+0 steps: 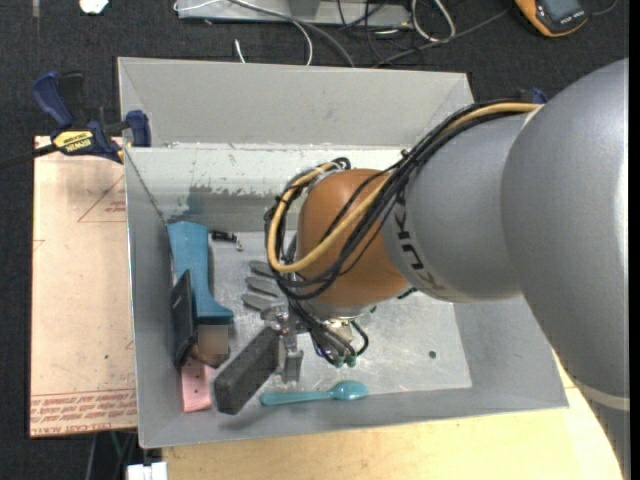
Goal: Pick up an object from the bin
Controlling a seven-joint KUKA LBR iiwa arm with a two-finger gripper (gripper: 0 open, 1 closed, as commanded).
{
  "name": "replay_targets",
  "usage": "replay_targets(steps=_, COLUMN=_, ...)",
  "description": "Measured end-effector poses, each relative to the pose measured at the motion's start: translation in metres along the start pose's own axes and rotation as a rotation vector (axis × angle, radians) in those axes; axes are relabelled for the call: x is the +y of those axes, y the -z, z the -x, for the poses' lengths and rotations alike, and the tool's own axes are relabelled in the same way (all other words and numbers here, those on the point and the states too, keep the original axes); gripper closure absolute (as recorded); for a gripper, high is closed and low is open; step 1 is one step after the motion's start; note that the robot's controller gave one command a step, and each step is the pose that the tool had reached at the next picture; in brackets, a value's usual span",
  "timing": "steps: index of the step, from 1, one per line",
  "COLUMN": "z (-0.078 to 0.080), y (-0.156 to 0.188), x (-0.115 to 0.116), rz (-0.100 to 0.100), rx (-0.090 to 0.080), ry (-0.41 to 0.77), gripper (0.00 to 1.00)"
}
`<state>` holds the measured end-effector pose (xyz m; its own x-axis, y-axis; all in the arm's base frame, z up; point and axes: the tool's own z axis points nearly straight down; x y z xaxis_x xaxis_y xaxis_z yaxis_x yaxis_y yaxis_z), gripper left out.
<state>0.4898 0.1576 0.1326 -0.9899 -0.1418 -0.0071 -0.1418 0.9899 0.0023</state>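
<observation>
Low over grey bin floor (425, 360), cannot tell whether gripper (290, 360) clenches; centre squarely over dark block (240, 376) before lifting.

Scuffed matt metal bin (440, 358); smooth plastic teal spoon (315, 396); dull, rough-looking dark grey block (245, 370); glossy orange wrist cover (345, 243).

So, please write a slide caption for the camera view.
The arm's gripper down in the grey bin, next to a dark grey block and a teal spoon.

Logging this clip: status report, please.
Gripper low, beside dark grey block at front of bin. Cannot tell if held. Teal spoon close in front, blue brush left.
</observation>
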Motion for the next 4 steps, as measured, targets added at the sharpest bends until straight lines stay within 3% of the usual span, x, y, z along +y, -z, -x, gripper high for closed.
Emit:
replay_targets(steps=1, z=0.007, y=-0.021, x=-0.011, rz=-0.003, rx=-0.003, ry=0.003, gripper=1.0)
replay_targets(steps=2, z=0.05, y=-0.029, x=0.02, rz=0.0, rx=-0.004, ry=0.282, gripper=1.0)
replay_targets(steps=3, z=0.034, y=0.038, x=0.022, rz=0.0, rx=0.003, ry=0.272, gripper=1.0)
replay_targets(steps=4, z=0.059, y=0.009, x=0.035, rz=0.0, rx=-0.011, ry=0.336, gripper=1.0)
